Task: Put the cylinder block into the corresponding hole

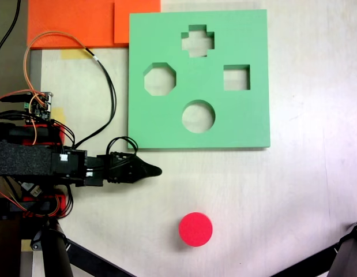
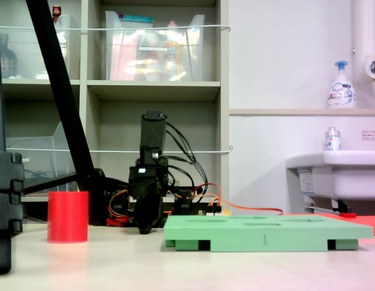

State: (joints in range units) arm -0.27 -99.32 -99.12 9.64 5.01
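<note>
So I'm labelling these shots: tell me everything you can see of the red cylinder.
The red cylinder is short, bright red-pink and foam-like, with a flat round top. It stands upright on the pale table, apart from the green board and the gripper. Nothing touches it but the table. In the second exterior view it stands at the left.

You can't tell the gripper's [image 2: 146, 225] jaw state in the second exterior view; orange sheets [image 1: 80, 23] run off the first exterior view's top edge.
</note>
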